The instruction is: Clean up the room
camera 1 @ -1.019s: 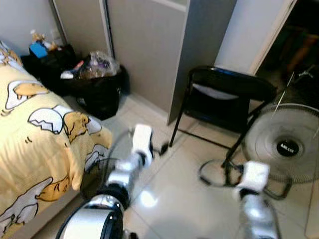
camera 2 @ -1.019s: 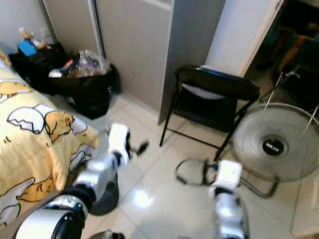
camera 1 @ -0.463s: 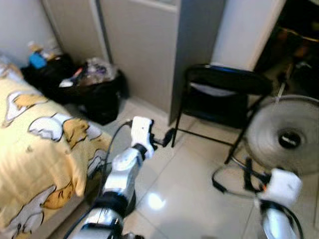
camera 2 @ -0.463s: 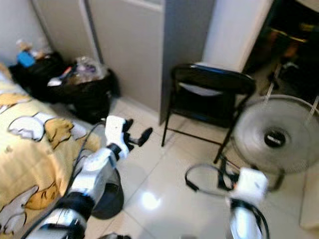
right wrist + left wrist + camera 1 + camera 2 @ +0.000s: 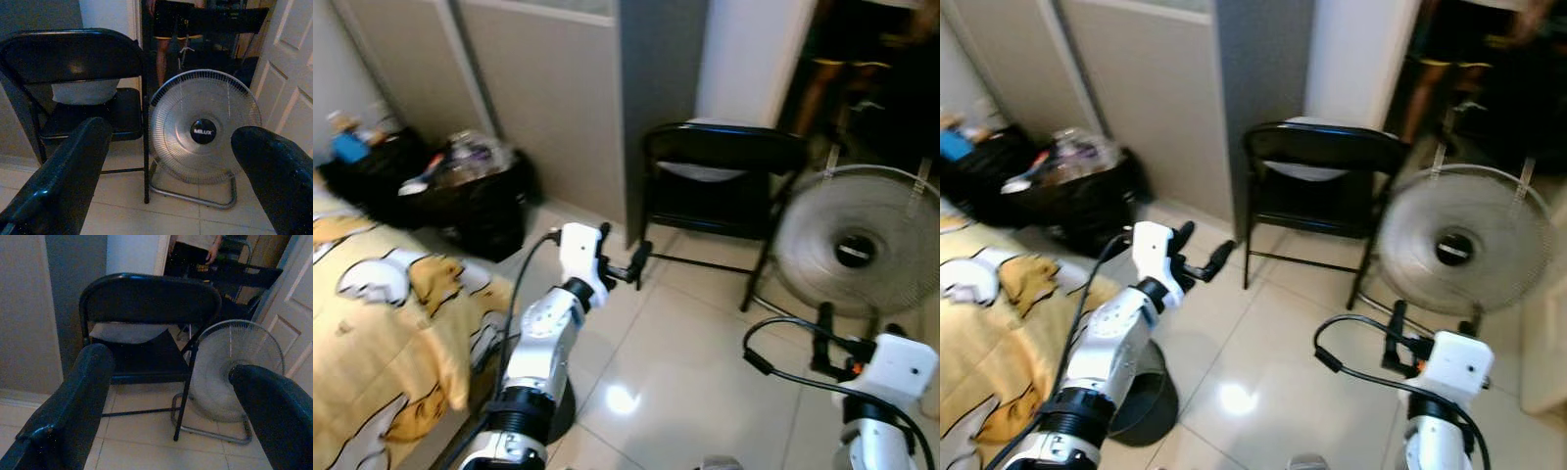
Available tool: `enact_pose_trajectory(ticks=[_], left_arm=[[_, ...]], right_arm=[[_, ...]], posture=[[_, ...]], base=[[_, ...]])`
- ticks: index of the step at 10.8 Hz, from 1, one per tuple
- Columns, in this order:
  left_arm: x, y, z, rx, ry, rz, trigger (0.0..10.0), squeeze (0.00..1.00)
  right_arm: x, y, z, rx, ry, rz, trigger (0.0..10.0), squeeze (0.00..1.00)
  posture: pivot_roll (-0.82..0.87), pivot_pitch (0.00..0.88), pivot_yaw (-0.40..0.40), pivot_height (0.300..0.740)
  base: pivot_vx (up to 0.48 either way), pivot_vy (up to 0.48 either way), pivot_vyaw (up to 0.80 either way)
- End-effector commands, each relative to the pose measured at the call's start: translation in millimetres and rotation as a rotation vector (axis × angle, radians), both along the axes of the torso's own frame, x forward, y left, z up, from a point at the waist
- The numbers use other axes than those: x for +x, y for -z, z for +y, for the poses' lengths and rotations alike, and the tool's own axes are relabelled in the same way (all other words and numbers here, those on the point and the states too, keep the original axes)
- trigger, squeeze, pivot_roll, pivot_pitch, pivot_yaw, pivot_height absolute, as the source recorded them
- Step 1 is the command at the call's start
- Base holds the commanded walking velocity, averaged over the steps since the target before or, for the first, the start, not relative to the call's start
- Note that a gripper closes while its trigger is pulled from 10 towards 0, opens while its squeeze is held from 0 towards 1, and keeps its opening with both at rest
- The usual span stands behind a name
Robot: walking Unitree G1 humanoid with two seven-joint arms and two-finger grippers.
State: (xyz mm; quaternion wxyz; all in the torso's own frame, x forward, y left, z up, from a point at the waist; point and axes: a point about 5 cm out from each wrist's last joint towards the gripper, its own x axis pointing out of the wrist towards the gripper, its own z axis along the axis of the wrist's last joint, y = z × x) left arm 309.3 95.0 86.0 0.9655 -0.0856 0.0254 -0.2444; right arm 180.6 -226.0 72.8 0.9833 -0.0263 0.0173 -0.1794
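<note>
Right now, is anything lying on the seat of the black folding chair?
Yes, a pale, cushion-like thing rests at the back of the seat of the black folding chair, just under its backrest.

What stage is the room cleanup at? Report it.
Early stage. Nothing looks tidied yet: the black trash bag by the wall sits open and heaped. Nothing is in hand: the left claw is raised toward the folding chair, open and empty; the right claw is open too, facing the floor fan. Everything is left.

Glossy tiled floor (image 5: 695, 362); matt black metal chair (image 5: 720, 162).
</note>
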Motion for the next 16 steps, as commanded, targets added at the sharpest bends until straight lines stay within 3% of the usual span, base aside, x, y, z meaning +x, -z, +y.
enact_pose_trajectory(ticks=[1, 2, 3, 6, 9, 14, 16], left_arm=[[-0.2, -4.7, 10.9, -0.012, -0.042, -0.033, 10.0, 0.00], [1.9, -17.4, 13.1, -0.067, -0.059, -0.084, 10.0, 0.00], [2.9, -18.8, 11.6, -0.066, -0.060, -0.092, 10.0, 0.00], [0.0, -5.2, 13.8, -0.040, -0.080, -0.028, 10.0, 0.00], [-8.5, 4.2, 20.2, 0.032, -0.123, 0.003, 10.0, 0.00], [-9.0, -7.6, 29.0, 0.044, -0.181, -0.046, 10.0, 0.00], [-19.0, -0.9, 47.4, 0.082, -0.223, -0.030, 10.0, 0.00]], right_arm=[[8.8, -14.7, -0.4, -0.036, -0.019, -0.044, 10.0, 0.00], [20.7, -33.2, -4.7, -0.061, -0.038, -0.100, 10.0, 0.00], [27.9, -39.7, -6.7, -0.079, -0.061, -0.114, 10.0, 0.00], [47.9, -34.0, -11.7, -0.079, -0.116, -0.053, 10.0, 0.00], [77.2, -25.0, 9.2, -0.028, -0.237, -0.016, 10.0, 0.00], [102.0, -18.3, 30.7, 0.005, -0.342, -0.002, 10.0, 0.00], [107.6, -16.4, 37.2, 0.018, -0.375, 0.000, 10.0, 0.00]], posture=[[-0.34, 0.000, 0.111, 0.725], [-0.34, 0.000, 0.110, 0.725], [-0.33, 0.000, 0.105, 0.725], [-0.29, 0.000, 0.067, 0.725], [-0.17, 0.000, -0.005, 0.725], [-0.10, 0.000, -0.048, 0.725], [-0.07, 0.000, -0.070, 0.725]], base=[[0.000, 0.000, 0.00], [0.000, 0.000, 0.00], [0.000, 0.000, 0.00], [0.000, 0.000, 0.00], [0.000, 0.000, 0.00], [0.000, 0.000, 0.00], [0.000, 0.000, 0.00]])
